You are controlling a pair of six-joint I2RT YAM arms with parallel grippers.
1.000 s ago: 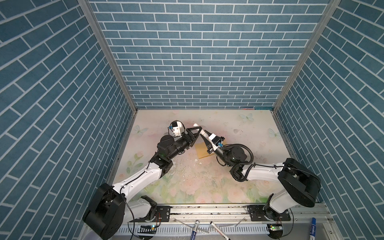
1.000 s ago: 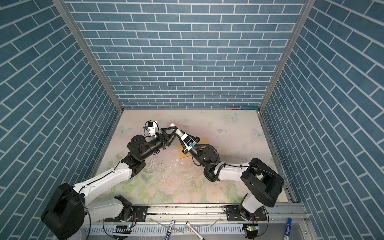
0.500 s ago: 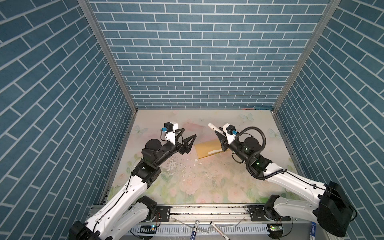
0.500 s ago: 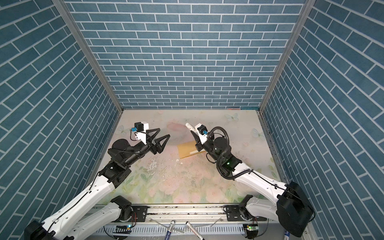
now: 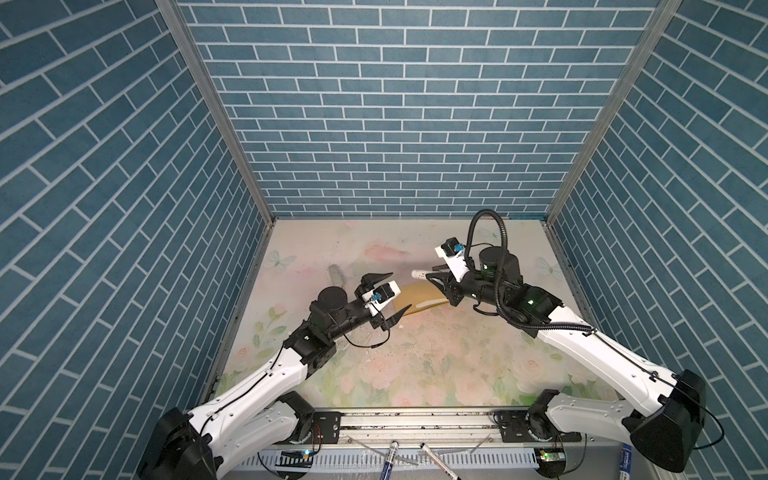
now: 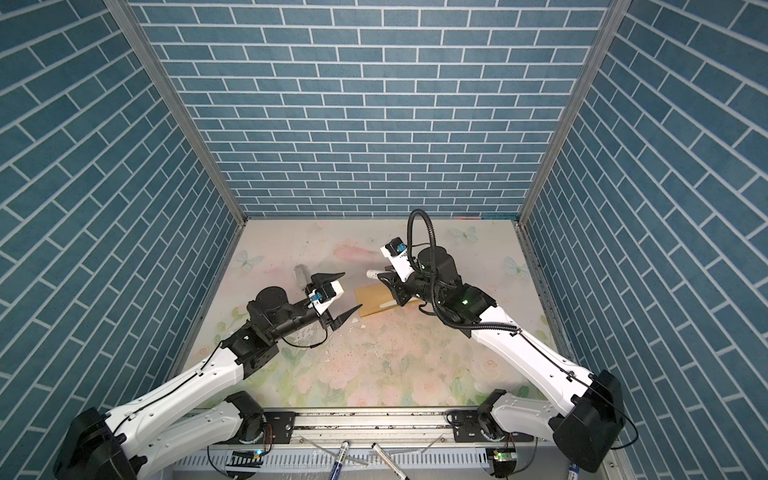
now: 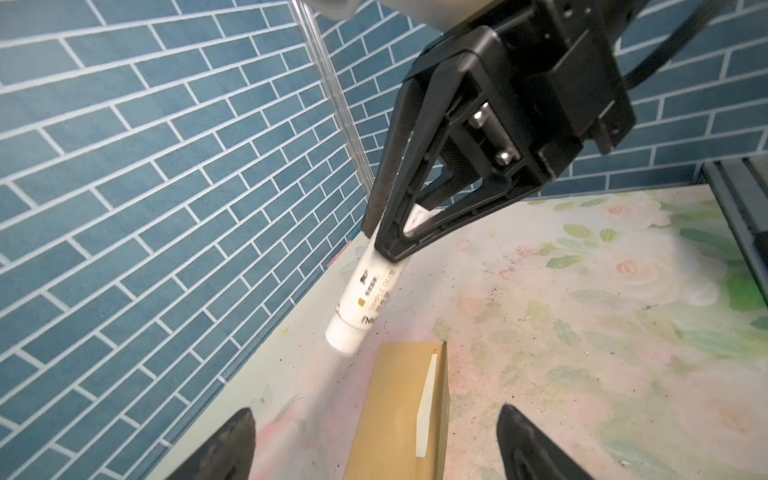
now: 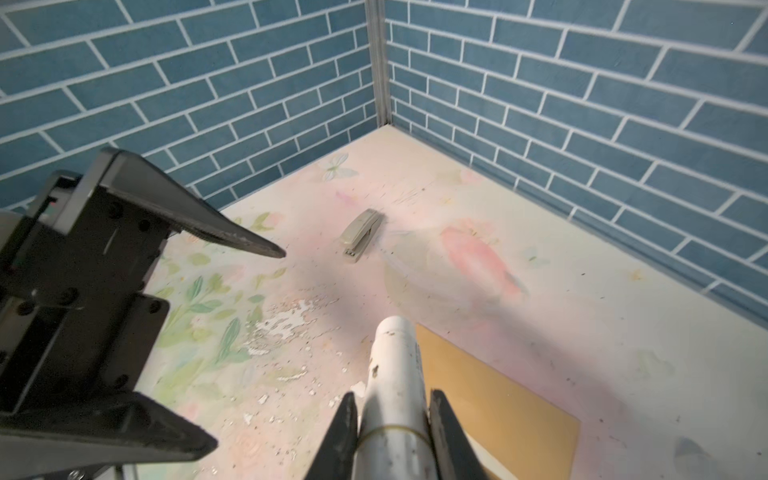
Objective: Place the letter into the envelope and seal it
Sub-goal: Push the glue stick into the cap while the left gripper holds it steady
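While I stand at the front rail, three markers (image 5: 388, 457) lie nearest me on the metal ledge; beyond them spreads the floral table (image 5: 415, 365), its print scuffed and flaked toward the left.

Further in, the left gripper (image 5: 401, 290) hangs with its two black fingers spread wide and nothing between them, as both top views show (image 6: 352, 290); its lower fingertip sits just beside the near left corner of the envelope (image 5: 419, 295).

That envelope lies flat on the table between the two grippers; the left wrist view shows a pale strip (image 7: 426, 407) running along one long edge, and I cannot tell whether that is the letter.

On its right side the right gripper (image 5: 436, 275) is clamped on a white tube (image 5: 419, 273); the right wrist view shows both fingers (image 8: 442, 419) pressed against the barrel; the tube's end hangs by the envelope's far edge.

Behind the left gripper, well apart from the paper, a grey stapler (image 8: 360, 237) rests on the table; blue brick walls (image 5: 395, 124) close the back.
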